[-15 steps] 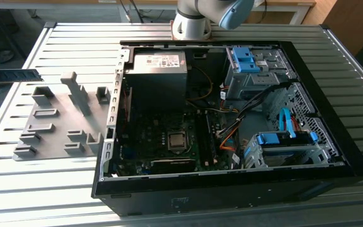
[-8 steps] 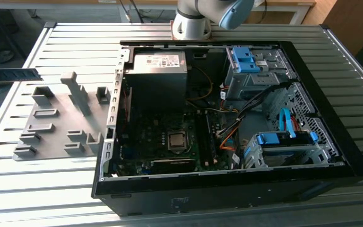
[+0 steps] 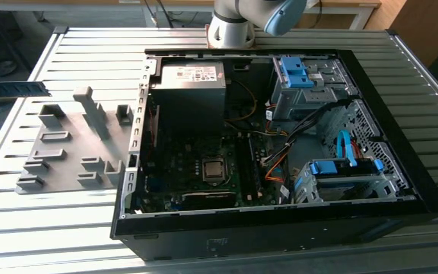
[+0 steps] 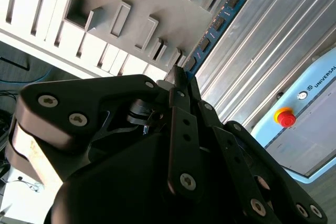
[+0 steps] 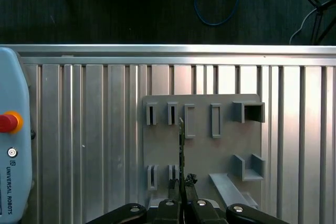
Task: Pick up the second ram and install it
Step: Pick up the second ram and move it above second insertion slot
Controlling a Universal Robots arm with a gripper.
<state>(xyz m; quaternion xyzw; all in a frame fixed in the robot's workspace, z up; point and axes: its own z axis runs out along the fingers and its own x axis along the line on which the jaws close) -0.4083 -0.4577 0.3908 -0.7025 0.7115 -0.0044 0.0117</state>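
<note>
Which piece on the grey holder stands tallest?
The stepped post near the holder's far edge in the exterior view; the other pieces are low slotted blocks. The gripper is shut on the second ram.

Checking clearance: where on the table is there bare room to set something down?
Bare slats of the table lie between the arm's base and the grey holder plate, and along the table's near edge by that plate. The computer case is crowded inside. The claw holds the ram stick.
</note>
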